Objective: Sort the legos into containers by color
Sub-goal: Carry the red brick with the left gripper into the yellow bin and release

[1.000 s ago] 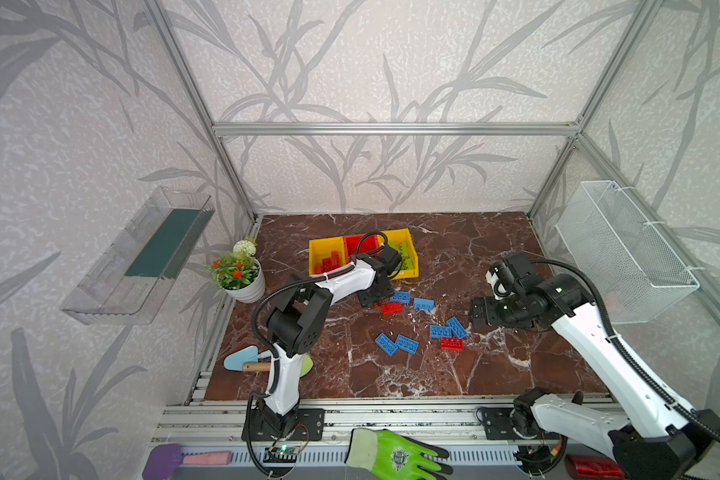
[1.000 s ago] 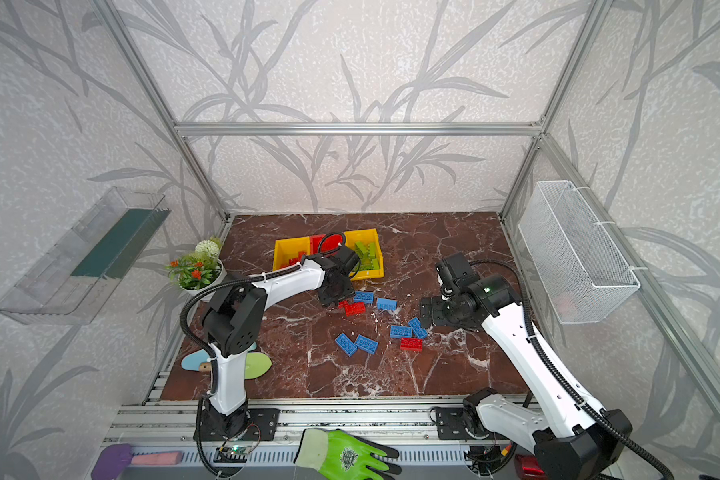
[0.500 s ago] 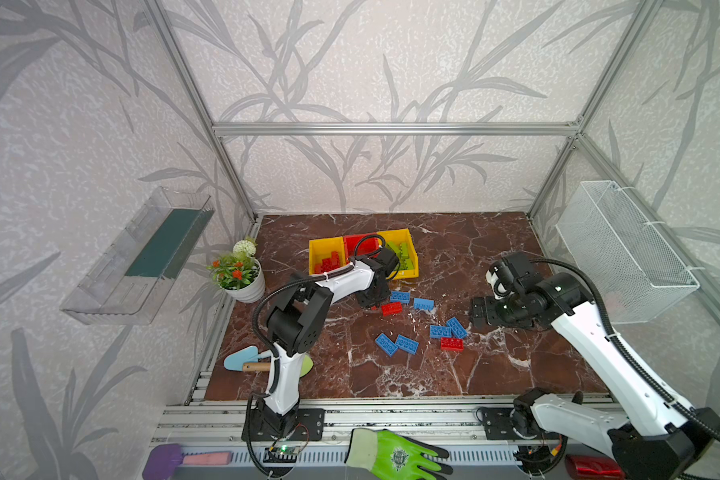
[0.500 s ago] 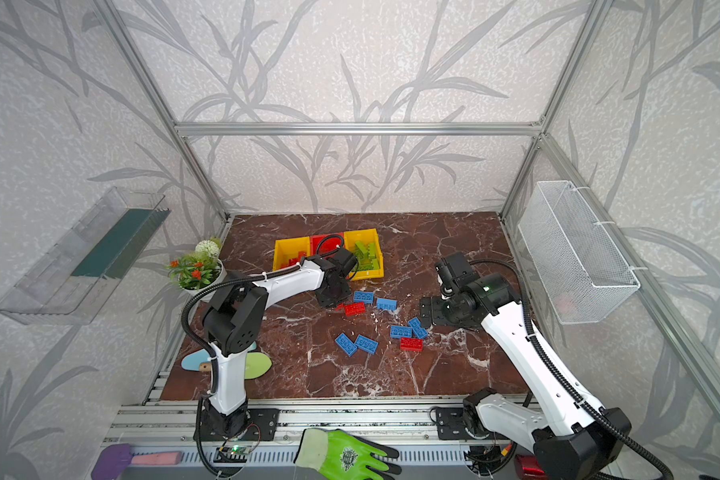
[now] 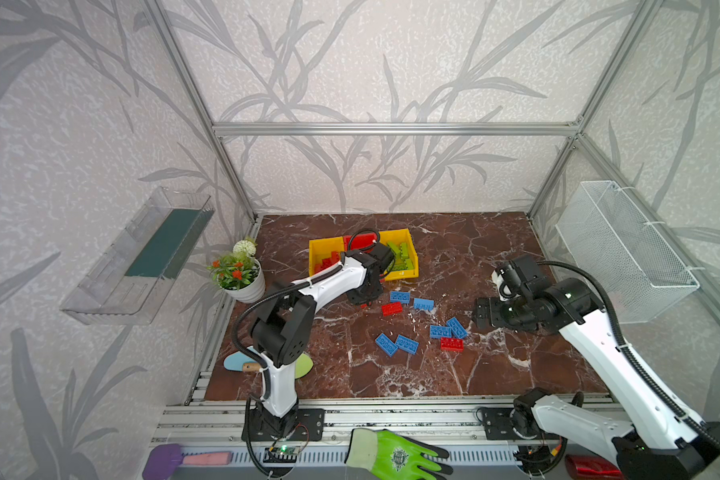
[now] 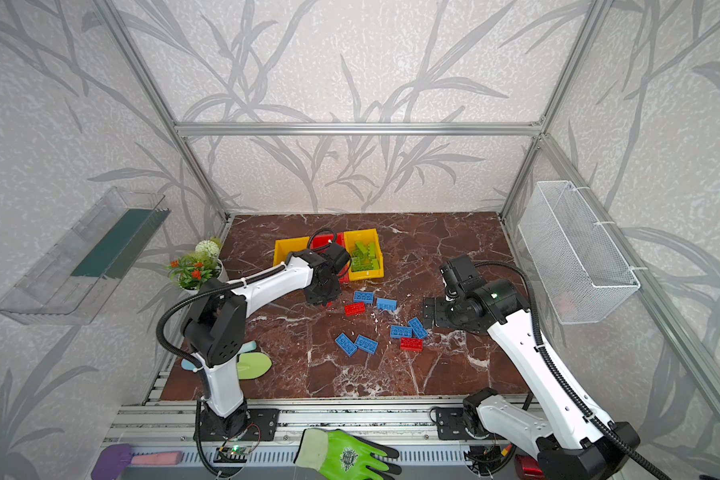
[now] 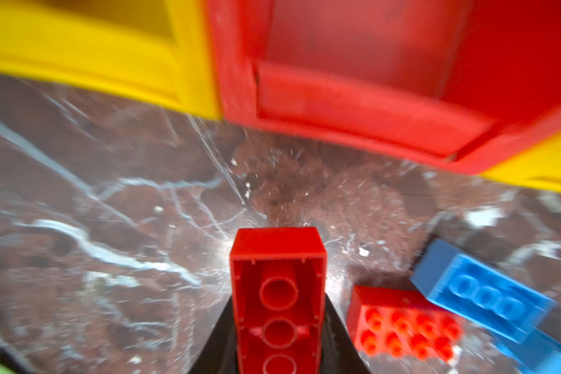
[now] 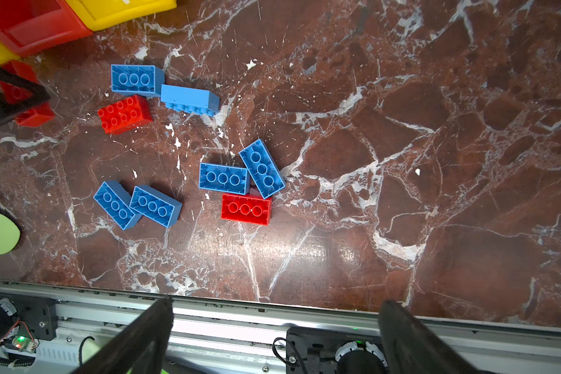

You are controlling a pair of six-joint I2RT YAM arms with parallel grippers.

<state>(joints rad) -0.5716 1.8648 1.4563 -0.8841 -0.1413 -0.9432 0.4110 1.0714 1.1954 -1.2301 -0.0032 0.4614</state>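
**At the bin row: left gripper clamps a red lego, right gripper open and empty**

Top views: the left gripper [image 5: 361,300] sits low over the worktop [image 5: 412,374], just in front of the containers [image 5: 406,274]. Its fingers are clenched on a red lego [image 5: 363,306], which is mostly hidden under the wrist. The left yellow bin holds red legos [image 5: 327,262] and the right yellow bin holds green legos [image 5: 400,253]. Loose legos [image 5: 406,344], six blue and two red, lie scattered between the arms. The right gripper [image 5: 484,313] hovers just right of the scatter with its fingers spread, holding nothing.

Left wrist: the red lego [image 7: 277,291] shows its hollow side and is pinched between the black fingers [image 7: 337,336]. I can't tell whether it is off the worktop. The red bin [image 7: 353,107] is close ahead, with yellow bins on both sides.

Right wrist: both fingers [image 8: 136,340] are wide apart and empty. The scatter lies beyond them, and the clamped red lego [image 8: 30,111] is near the bins.
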